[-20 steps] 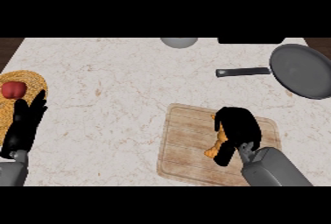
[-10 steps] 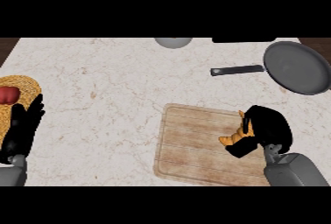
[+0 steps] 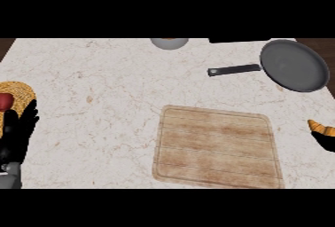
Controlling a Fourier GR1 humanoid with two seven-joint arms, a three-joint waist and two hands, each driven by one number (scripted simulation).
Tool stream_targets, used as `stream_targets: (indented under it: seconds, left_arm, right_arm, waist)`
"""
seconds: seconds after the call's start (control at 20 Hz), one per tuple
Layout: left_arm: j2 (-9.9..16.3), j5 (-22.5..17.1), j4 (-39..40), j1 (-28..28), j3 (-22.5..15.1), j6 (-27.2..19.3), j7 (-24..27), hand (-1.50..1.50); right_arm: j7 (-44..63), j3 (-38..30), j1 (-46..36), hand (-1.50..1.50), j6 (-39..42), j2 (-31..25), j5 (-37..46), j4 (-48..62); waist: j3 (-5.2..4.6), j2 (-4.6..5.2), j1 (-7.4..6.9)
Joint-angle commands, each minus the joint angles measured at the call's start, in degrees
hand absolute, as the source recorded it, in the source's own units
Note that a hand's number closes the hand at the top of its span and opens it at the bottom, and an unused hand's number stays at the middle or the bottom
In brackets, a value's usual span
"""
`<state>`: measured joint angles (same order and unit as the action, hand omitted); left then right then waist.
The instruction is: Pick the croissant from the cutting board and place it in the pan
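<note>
Croissant [image 3: 318, 127] is seen at the right edge of the head view, off the cutting board [image 3: 217, 148] and held by the right hand [image 3: 325, 142], of which only a dark sliver shows below the pastry. The fingers are judged to be curled round the croissant, though most of the hand is cut off by the edge. The board is left bare on the marble surface [image 3: 104, 80]. The pan [image 3: 294, 65] is set at the upper right, its handle [image 3: 234, 70] pointed left toward the middle of the surface. The carrying step is judged to be in hand: the lift is done and the placing is not yet done. For the next move, the pastry would need to be carried up and away toward the pan's bowl, kept clear of its rim, then lowered and released. The left hand [image 3: 18, 133] is rested with fingers spread at the left edge, beside a woven mat [image 3: 20, 93] bearing a red object [image 3: 5, 101].
</note>
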<state>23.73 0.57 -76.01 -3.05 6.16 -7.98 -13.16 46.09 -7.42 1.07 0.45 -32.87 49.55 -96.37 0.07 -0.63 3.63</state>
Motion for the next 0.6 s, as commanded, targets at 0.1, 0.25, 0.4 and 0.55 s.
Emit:
stream_targets:
  seconds: [0.1,0.25,0.4,0.55]
  left_arm:
    - [0.3,-0.7,0.3,-4.1,-0.2,2.4,-2.0,0.00]
    - [-1.1,1.3,0.2,-1.0,-0.7,2.2,1.4,0.00]
    - [-1.9,2.8,1.2,-5.0,-1.4,1.8,-1.5,0.00]
    - [-2.4,3.1,0.8,-6.2,-0.9,1.2,-2.6,0.00]
  right_arm:
    - [-6.6,-10.2,0.3,1.50,-6.3,-4.6,-2.3,-3.8]
    - [-4.9,-10.8,-0.3,1.50,-5.5,-1.8,-1.7,-5.8]
    - [-8.0,-10.2,-7.2,1.50,-8.0,-1.2,-0.6,3.7]
    - [-12.2,-13.3,-11.2,1.50,-9.8,-1.9,-3.8,10.6]
  waist:
    - [-0.05,0.54,-2.69]
    - [-0.07,0.60,-3.49]
    - [-0.06,0.72,-3.83]
    - [-0.04,0.71,-3.80]
